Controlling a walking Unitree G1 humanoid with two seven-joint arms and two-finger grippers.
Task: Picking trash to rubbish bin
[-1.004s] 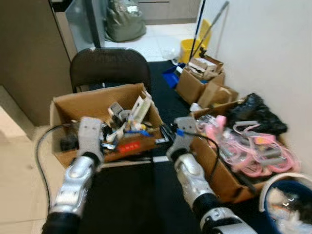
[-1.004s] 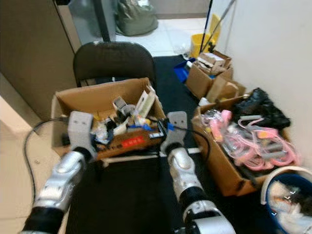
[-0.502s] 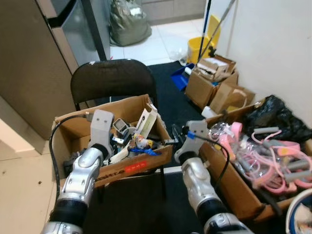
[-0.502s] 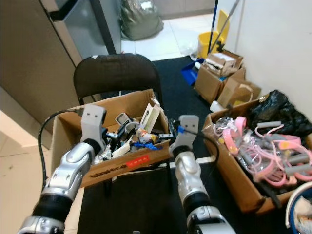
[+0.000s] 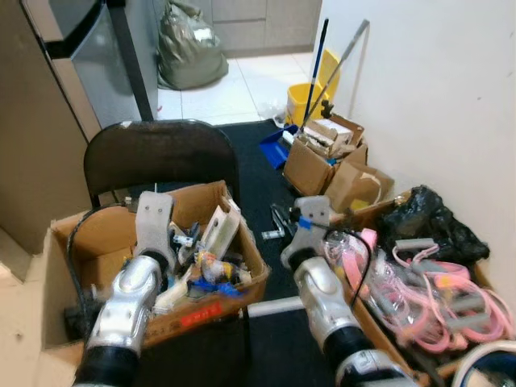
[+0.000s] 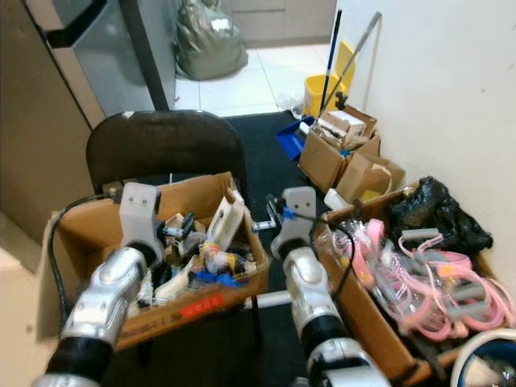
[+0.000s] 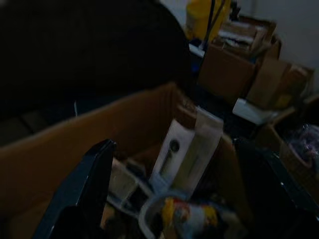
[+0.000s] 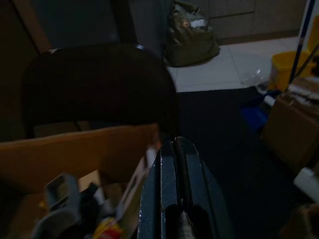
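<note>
- As we look down through the left eye view, our left gripper (image 5: 184,235) hangs over the junk-filled cardboard box (image 5: 242,246) that sits on the black chair (image 5: 157,153), probably lined up to pick from it; right gripper (image 5: 278,224) is past the box's right edge over the black mat (image 5: 262,157); a second box of pink ropes (image 5: 435,282) stands by the wall, likely sorted stock, not trash
- Right eye view, same scene: white card packet (image 6: 228,216) stands tilted against the box's far right corner, propped by the clutter under it; yellow mop bucket (image 6: 322,89) and a green sack (image 6: 211,42) are well apart at the back; a blue bin rim (image 6: 484,355) shows at the lower right corner, we judge that is where trash should go
- Left wrist view, dark: fingers (image 7: 82,184) spread wide apart, nothing between them, the card packet and a yellow printed wrapper (image 7: 187,219) lie in the gap ahead, so this hand looks set to take one
- Right wrist view, dark: fingers (image 8: 169,169) pressed together with nothing held, aimed past the box's right side toward the black mat beside the chair, seems parked out of the way
</note>
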